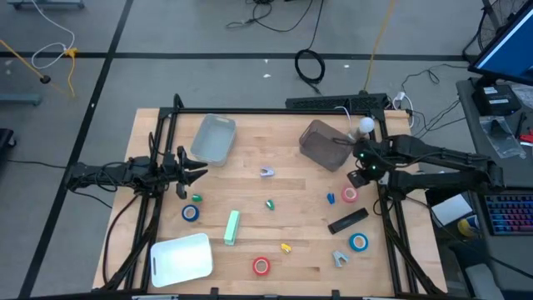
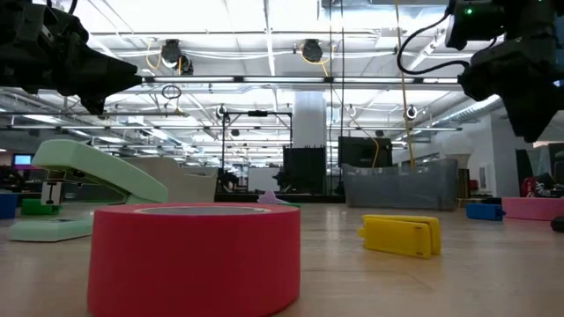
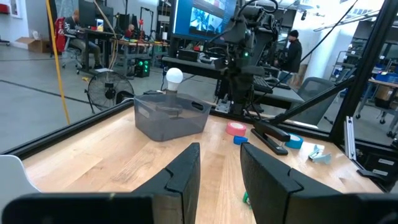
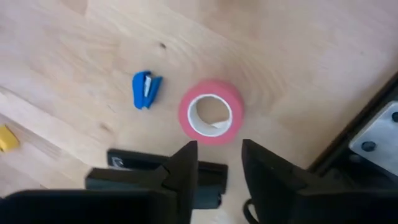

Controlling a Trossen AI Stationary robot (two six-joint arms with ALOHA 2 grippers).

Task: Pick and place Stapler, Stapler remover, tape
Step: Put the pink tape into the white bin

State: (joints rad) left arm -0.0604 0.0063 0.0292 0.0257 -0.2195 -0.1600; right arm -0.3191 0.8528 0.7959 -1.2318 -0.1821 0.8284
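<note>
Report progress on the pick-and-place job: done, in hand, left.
Done: nothing visibly; no stapler, remover or tape shows in the grey bin or the light tray.
In hand: the right gripper hangs above a pink tape roll, holding nothing. The left gripper waits at the left edge.
Left: the green stapler, black stapler, blue remover and the other scattered items.

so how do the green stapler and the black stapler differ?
Colour: the green stapler is pale mint, the black stapler is dark. Place: the green one lies left of centre near the white tray, the black one on the right side below the pink tape. Pose: the green one runs nearly up-down in the high view, the black one diagonally. Both lie free on the table.
</note>
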